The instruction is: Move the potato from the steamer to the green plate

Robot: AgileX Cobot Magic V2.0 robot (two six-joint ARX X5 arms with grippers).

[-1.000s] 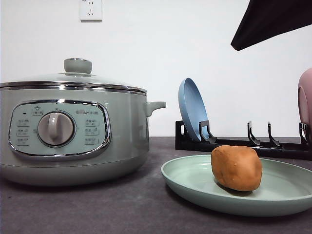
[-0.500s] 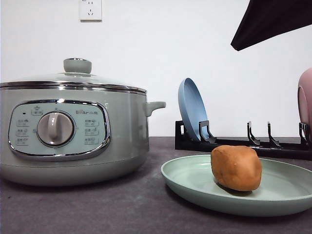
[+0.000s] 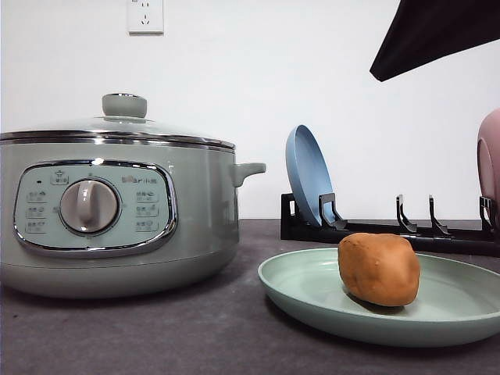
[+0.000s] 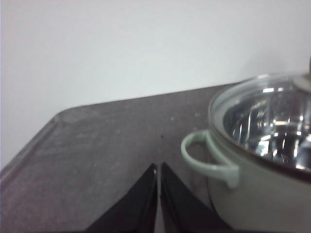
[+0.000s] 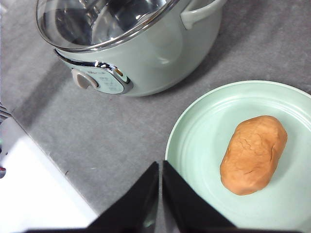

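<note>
The orange-brown potato (image 3: 379,268) (image 5: 253,154) lies on the pale green plate (image 3: 312,293) (image 5: 204,136), right of the steamer. The sage-green steamer (image 3: 117,215) (image 5: 146,63) (image 4: 252,184) stands at the left with its glass lid on. My left gripper (image 4: 158,168) is shut with nothing in it, low over the dark table beside the steamer's side handle (image 4: 206,158). High over the plate's near rim, my right gripper (image 5: 160,165) is shut and empty, apart from the potato.
A black dish rack (image 3: 391,226) stands behind the plate, holding an upright blue plate (image 3: 308,176) and a pink plate (image 3: 490,160) at the right edge. A dark arm part (image 3: 437,35) hangs at the upper right. The table's edge (image 5: 53,165) runs near the steamer.
</note>
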